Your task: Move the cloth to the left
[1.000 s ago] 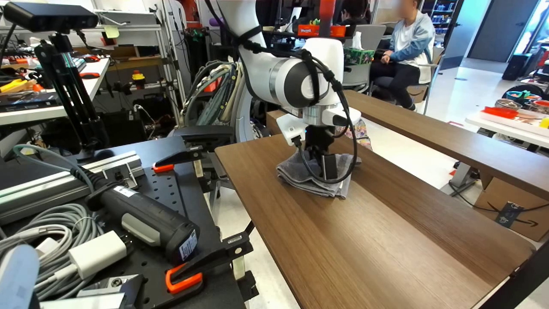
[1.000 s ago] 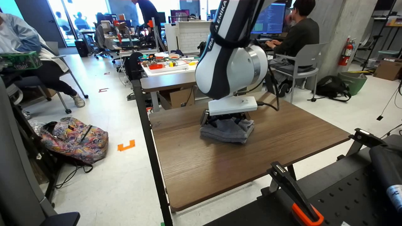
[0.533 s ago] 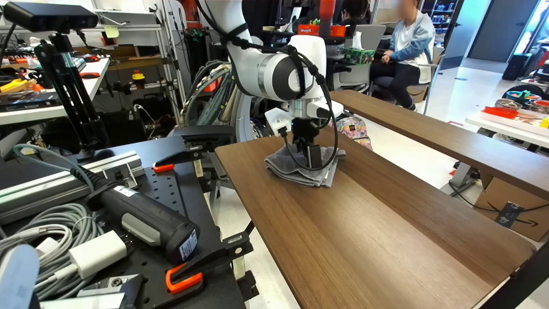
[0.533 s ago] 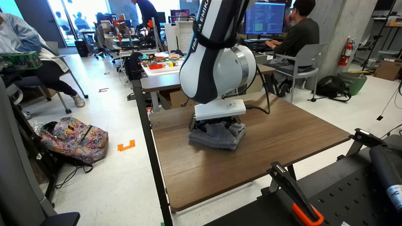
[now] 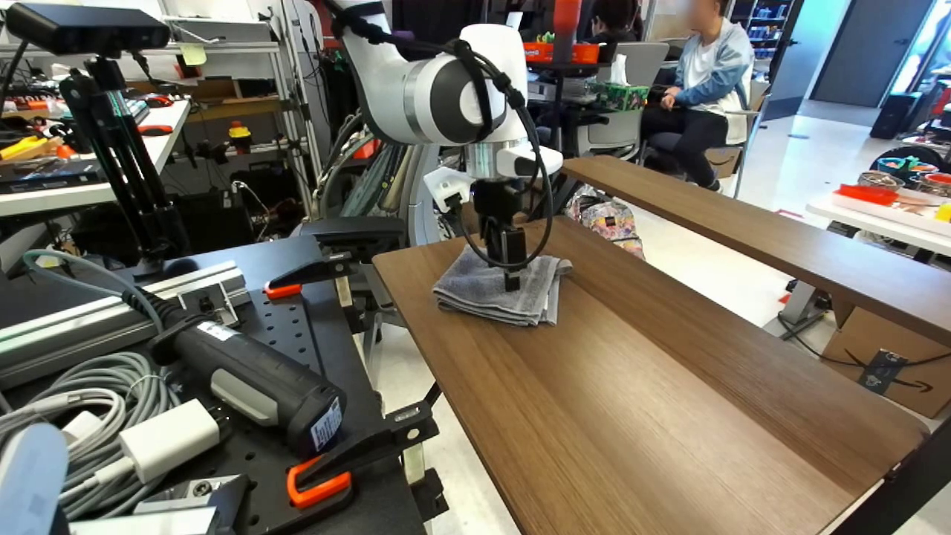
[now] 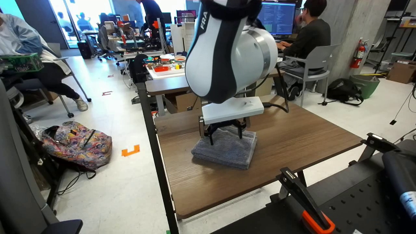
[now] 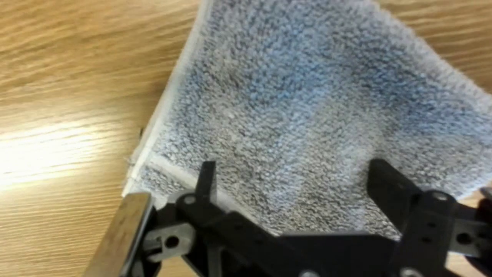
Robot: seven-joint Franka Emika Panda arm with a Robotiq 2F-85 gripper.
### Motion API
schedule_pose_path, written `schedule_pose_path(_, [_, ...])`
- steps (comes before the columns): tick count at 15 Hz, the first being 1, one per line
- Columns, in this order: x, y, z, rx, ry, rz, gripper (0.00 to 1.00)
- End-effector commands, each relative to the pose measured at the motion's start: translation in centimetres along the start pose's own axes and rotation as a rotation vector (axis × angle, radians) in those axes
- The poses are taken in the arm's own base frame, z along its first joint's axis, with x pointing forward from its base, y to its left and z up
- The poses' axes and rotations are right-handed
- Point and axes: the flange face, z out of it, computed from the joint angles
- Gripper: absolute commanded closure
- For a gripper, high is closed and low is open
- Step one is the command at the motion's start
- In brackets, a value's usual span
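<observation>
The cloth is a grey folded towel lying on the brown wooden table. It shows in both exterior views (image 5: pixel 475 297) (image 6: pixel 227 156) and fills much of the wrist view (image 7: pixel 292 96). Its layers lie fairly flat, and a pale hem runs along one edge. My gripper points down over the cloth in both exterior views (image 5: pixel 513 284) (image 6: pixel 226 140). In the wrist view the black fingers (image 7: pixel 293 165) stand wide apart with nothing between them, and the towel's surface lies below. I cannot tell whether the fingertips touch the cloth.
The wooden table (image 5: pixel 654 401) has its near left edge close to the cloth. A black bench (image 5: pixel 275 334) with clamps (image 5: pixel 319 483), cables and a dark handheld tool (image 5: pixel 252 379) stands beside it. A dark post (image 6: pixel 156 156) runs along a table end.
The cloth and gripper have moved left in both exterior views, and the cloth is nearer the camera in one. The fingers were down in the bunched cloth; now they are spread and raised, the cloth flatter.
</observation>
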Motion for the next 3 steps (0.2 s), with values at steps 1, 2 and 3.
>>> schedule_pose_path(1, [-0.52,0.43,0.09,-0.021,0.007,-0.009,0.0])
schedule_pose_path(2, [-0.94,0.69,0.25,-0.032,0.011,-0.014,0.0])
schedule_pose_path(3, [-1.14,0.81,0.35,-0.036,0.014,-0.016,0.0])
